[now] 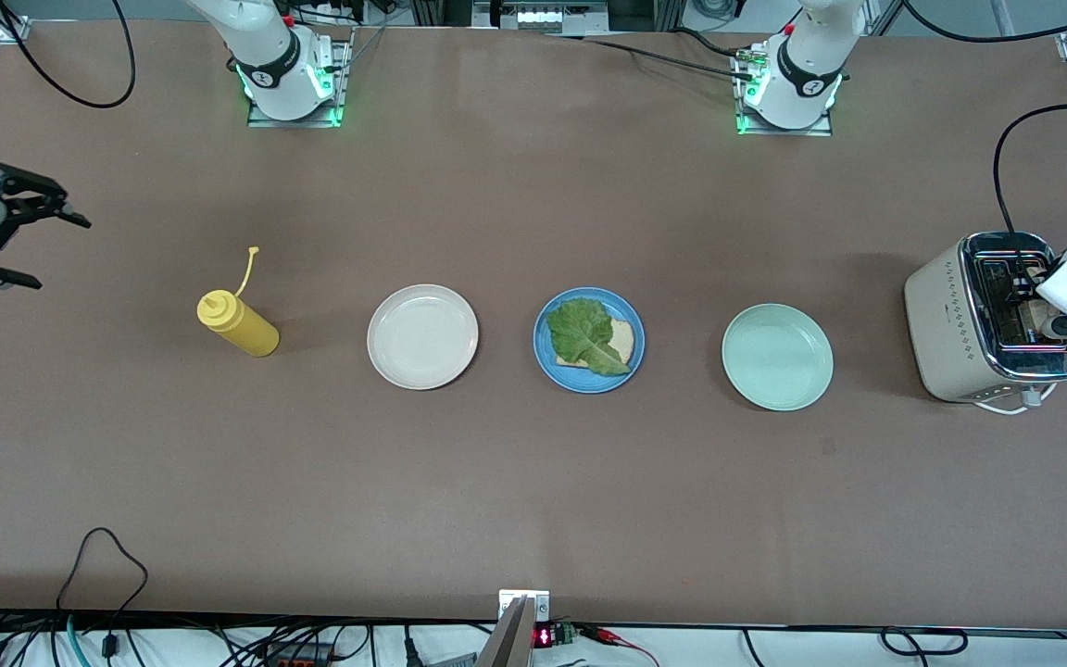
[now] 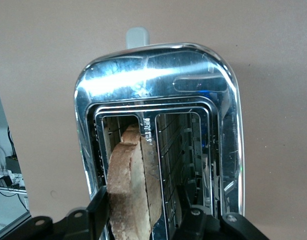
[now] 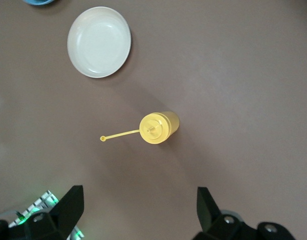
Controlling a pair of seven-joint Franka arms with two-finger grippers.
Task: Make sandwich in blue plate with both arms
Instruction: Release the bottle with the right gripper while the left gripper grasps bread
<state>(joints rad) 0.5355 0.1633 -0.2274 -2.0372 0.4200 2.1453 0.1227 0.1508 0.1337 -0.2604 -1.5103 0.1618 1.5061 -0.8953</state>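
The blue plate [image 1: 547, 366] sits mid-table and holds one toasted bread slice [image 1: 624, 343] with a green lettuce leaf [image 1: 584, 333] lying on top. A second bread slice [image 2: 126, 185] stands in a slot of the toaster [image 1: 950, 324] at the left arm's end of the table. My left gripper [image 1: 1034, 310] is down over that slot. In the left wrist view the left gripper [image 2: 143, 220] is open astride the slice, with one finger [image 2: 96, 212] against the crust and the other apart from it. My right gripper [image 1: 61, 253] is open and empty, moving over the right arm's end of the table.
A yellow squeeze bottle [image 1: 237, 324] stands toward the right arm's end, also seen in the right wrist view [image 3: 158, 127]. A beige-white plate [image 1: 422, 336] lies between it and the blue plate. A pale mint-green plate [image 1: 777, 357] lies between the blue plate and the toaster.
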